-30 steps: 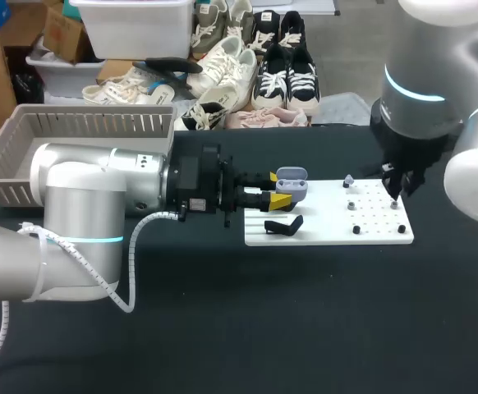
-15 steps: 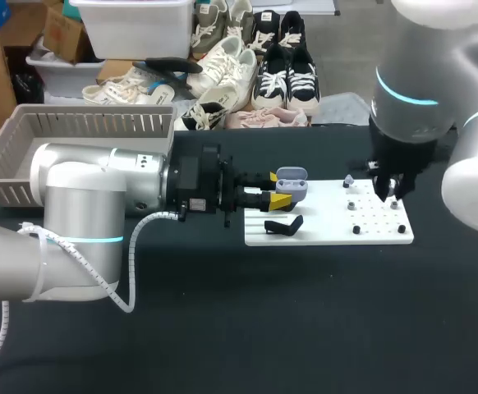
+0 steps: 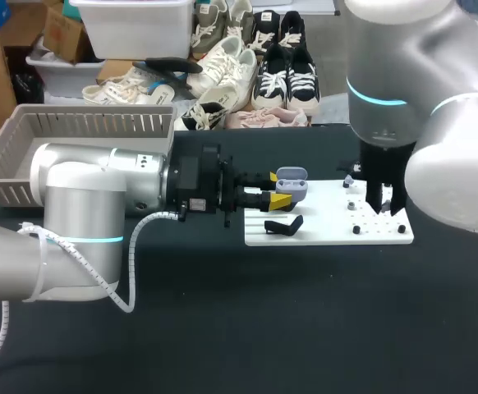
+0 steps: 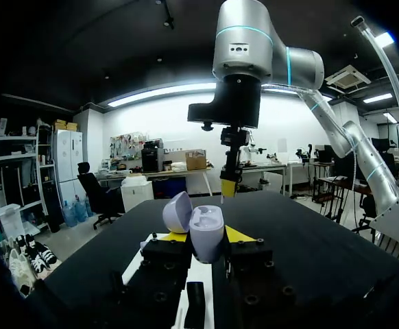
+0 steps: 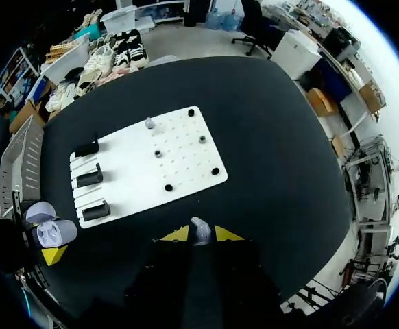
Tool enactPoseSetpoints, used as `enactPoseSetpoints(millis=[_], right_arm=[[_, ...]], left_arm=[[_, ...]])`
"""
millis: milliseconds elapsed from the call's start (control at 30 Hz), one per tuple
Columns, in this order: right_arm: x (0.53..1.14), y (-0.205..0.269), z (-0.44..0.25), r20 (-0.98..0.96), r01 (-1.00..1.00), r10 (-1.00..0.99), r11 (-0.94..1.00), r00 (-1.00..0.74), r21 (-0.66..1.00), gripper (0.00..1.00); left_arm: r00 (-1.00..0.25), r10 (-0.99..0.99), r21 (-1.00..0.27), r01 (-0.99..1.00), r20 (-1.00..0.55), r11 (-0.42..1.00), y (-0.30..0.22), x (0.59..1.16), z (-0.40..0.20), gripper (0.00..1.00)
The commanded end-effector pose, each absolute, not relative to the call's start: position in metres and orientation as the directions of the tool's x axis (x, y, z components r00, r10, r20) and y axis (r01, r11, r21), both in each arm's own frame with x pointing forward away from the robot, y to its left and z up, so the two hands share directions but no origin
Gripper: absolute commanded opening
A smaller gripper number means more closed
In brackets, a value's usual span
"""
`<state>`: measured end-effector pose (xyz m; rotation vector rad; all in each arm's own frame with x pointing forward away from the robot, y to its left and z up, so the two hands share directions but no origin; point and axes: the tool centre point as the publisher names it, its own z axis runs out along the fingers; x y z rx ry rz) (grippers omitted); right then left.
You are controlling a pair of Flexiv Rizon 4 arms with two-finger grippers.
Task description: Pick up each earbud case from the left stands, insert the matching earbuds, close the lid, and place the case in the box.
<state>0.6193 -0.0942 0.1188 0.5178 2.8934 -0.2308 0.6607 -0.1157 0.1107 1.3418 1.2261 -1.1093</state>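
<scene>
Right wrist view has the right end effector (image 5: 196,235) closed on a small lilac earbud (image 5: 199,227), pinched at the very tips of its yellow fingers above the table (image 3: 305,312), just off the near edge of the white board (image 5: 148,164). The left end effector (image 3: 277,189) grips the case (image 3: 292,182) from both sides, holding it at the board's left end with the lid (image 4: 177,211) tipped open.

The hold on the earbud looks thin, so I judge it could twist or slip out on the way across. If it arrives tilted, it may jam on the pocket rim rather than seat. The left fingers flank the case closely, so a slightly off approach could strike them or knock the lid.

Three black stands (image 5: 90,178) sit on the board's case-side end, between the right end effector and the case. A low path would catch them.

A second earbud (image 5: 149,123) waits at the board's far edge, among black pegs (image 5: 202,139). The grey basket (image 3: 75,139) lies beyond the left arm.
</scene>
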Motion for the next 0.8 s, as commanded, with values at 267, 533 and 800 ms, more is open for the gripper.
enactPoseSetpoints(millis=[267, 533, 800], right_arm=[[0.623, -0.091, 0.119, -0.208, 0.362, 0.33, 0.922, -0.921, -0.14, 0.0], [0.626, -0.086, 0.142, -0.246, 0.497, 0.456, 0.856, -0.855, -0.141, 0.0], [0.618, -0.067, 0.172, -0.148, 0.581, 0.563, 0.801, -0.813, -0.143, 0.0]], left_arm=[[0.078, 0.113, 0.075, 0.997, -0.991, -0.025, -0.116, 0.662, 0.11, 0.0], [0.078, 0.113, 0.075, 0.997, -0.991, -0.025, -0.116, 0.662, 0.11, 0.0], [0.078, 0.113, 0.075, 0.997, -0.991, -0.025, -0.116, 0.662, 0.11, 0.0]])
